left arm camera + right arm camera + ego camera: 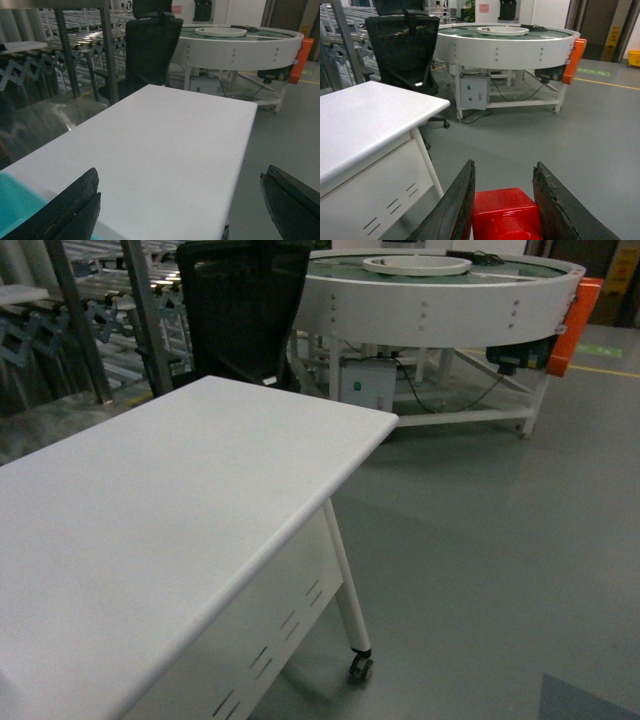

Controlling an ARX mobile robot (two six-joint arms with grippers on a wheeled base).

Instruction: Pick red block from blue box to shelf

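The right gripper (pixel 502 200) holds the red block (pixel 506 216) between its fingers (pixel 455 210), out over the floor beside the white table (pixel 365 115). The left gripper (pixel 180 210) hangs with fingers wide and empty, the blue box (pixel 12 205) just below its left finger. The carry step seems under way; next the block must travel to the shelf (pixel 110 310).

1. Bare white desk top (pixel 180 500): open surface across its whole visible length.
2. Behind its far end: black mesh chair (pixel 240 310), then the rack (pixel 90 310) uprights, closing off the left.
3. Right of the desk: open grey floor (pixel 500 540).
4. Farther back: round white machine table (pixel 440 295) across the way.
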